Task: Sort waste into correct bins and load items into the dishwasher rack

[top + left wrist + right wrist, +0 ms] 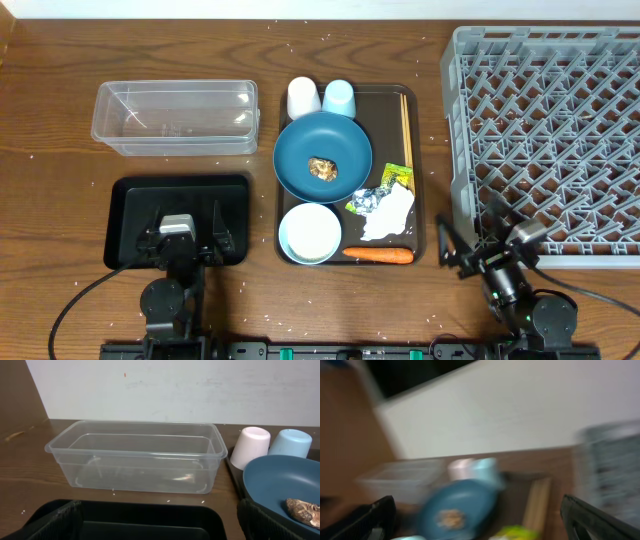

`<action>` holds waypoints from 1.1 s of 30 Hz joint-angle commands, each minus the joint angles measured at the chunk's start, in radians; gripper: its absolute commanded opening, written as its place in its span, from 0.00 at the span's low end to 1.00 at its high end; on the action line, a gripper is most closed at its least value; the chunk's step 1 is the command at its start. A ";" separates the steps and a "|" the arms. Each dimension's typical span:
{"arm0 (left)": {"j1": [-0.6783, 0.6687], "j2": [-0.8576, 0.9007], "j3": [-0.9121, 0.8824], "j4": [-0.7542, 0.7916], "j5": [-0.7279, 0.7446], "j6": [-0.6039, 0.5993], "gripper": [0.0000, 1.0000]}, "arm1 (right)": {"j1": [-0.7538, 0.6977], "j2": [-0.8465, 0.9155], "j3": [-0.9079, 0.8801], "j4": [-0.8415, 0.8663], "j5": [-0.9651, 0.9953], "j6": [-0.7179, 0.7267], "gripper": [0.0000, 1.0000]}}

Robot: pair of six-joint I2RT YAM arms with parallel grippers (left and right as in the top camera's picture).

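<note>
On the brown serving tray (385, 120) lies a dark-blue plate (300, 150) with a brown food lump (323, 168) on it. Behind it stand a white cup (303, 97) and a light-blue cup (339, 97). Chopsticks (406, 125) lie along the tray's right side. At the front are a white bowl (310, 232), a carrot (378, 255), a napkin (390, 215), a foil ball (366, 201) and a green-yellow packet (398, 178). My left gripper (185, 230) hangs open over the black tray (125, 215). My right gripper (472, 240) is open beside the grey rack (545, 140).
The clear tub (175, 118) stands behind the black tray and looks empty in the left wrist view, tub (135, 457). White specks dot the wooden table. The right wrist view is blurred and shows the plate (457, 507) between wide-set fingers.
</note>
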 commanded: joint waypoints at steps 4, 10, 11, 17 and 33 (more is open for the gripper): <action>-0.003 -0.009 -0.029 -0.019 -0.027 0.006 0.98 | -0.011 -0.006 -0.001 0.105 -0.224 0.444 0.99; -0.003 -0.009 -0.029 -0.019 -0.027 0.006 0.98 | -0.011 -0.006 0.019 0.243 -0.274 0.492 0.99; -0.003 -0.009 -0.029 -0.019 -0.027 0.006 0.98 | -0.011 -0.006 0.032 0.241 -0.278 0.492 0.99; -0.003 -0.009 -0.029 -0.019 -0.027 0.006 0.98 | -0.011 0.028 0.121 0.216 -0.305 0.483 0.99; -0.003 -0.009 -0.029 -0.019 -0.027 0.006 0.98 | -0.011 0.251 0.191 0.007 -0.332 0.218 0.99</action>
